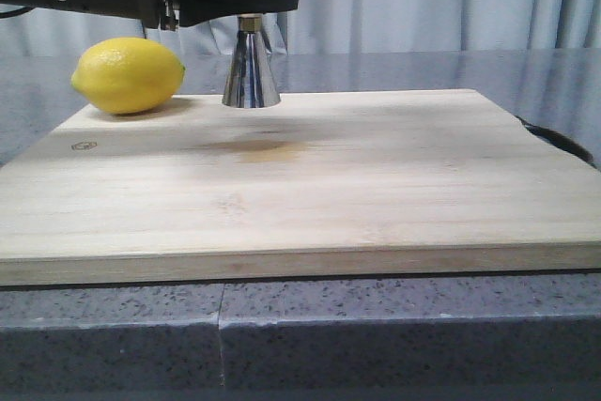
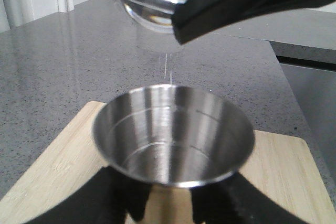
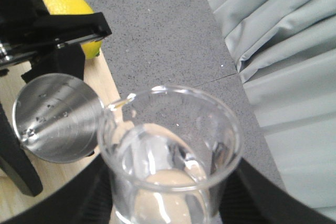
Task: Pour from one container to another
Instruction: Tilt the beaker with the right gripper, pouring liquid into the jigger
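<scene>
— What do you get from the front?

— The steel jigger is held upright in the air above the wooden board, just beside a lemon. My left arm crosses above it and hides its top half; I can't tell there how my fingers stand.

— And your left wrist camera?

— The jigger's open cup fills the view, my left pincer clenched on its lower part, dark fingers on both sides. Above its rim hangs the glass beaker, tilted, with a thin thread of liquid falling toward the cup. A black finger of my other pincer overlaps the beaker.

— Right wrist?

— My right pincer grips the beaker, fingers on either side of the glass. Its pouring lip points over the jigger's rim. The lemon lies beyond the jigger, partly behind my left arm.
</scene>
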Robot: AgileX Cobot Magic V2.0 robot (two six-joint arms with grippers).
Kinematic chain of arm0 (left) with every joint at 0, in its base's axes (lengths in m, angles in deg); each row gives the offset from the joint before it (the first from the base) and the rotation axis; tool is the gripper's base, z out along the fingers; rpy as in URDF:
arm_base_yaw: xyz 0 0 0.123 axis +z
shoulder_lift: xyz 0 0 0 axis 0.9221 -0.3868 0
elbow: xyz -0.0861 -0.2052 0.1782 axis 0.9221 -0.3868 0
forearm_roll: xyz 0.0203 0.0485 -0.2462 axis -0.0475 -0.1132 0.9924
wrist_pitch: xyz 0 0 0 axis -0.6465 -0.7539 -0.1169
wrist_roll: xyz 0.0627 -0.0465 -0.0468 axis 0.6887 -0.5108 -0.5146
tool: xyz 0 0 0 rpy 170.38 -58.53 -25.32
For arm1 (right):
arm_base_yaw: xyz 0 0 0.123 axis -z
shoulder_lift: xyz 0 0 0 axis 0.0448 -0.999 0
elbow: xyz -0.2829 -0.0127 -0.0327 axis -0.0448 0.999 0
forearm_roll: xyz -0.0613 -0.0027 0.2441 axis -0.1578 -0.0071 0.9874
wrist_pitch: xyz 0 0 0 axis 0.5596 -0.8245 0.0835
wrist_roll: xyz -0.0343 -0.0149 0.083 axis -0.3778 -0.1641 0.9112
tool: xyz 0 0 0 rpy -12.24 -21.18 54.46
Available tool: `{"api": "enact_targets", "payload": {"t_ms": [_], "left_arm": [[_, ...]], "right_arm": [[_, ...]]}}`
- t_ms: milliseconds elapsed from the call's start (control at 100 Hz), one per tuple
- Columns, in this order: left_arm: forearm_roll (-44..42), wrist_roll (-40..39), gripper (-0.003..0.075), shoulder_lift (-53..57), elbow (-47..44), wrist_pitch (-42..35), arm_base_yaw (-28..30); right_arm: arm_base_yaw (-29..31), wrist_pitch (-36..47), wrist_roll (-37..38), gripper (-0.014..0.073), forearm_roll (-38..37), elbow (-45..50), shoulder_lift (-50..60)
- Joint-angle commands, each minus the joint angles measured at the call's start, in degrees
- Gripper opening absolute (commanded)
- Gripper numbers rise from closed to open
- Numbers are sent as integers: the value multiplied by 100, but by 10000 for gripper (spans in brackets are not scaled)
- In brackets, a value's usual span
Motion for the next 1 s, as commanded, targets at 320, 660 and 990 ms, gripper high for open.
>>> {"api": "enact_targets", "payload": {"t_ms": [320,660,990], "left_arm": [[484,-34,259,274,163,534,-58],[484,-34,259,274,163,534,-58],[484,-34,259,274,163,534,-58]], "right_arm": [[-398,351,-54,258,-1440,-233,-39],[-427,351,-54,258,-1985,-233,-39],[-436,351,-64,258,-2386,-233,-39]]}}
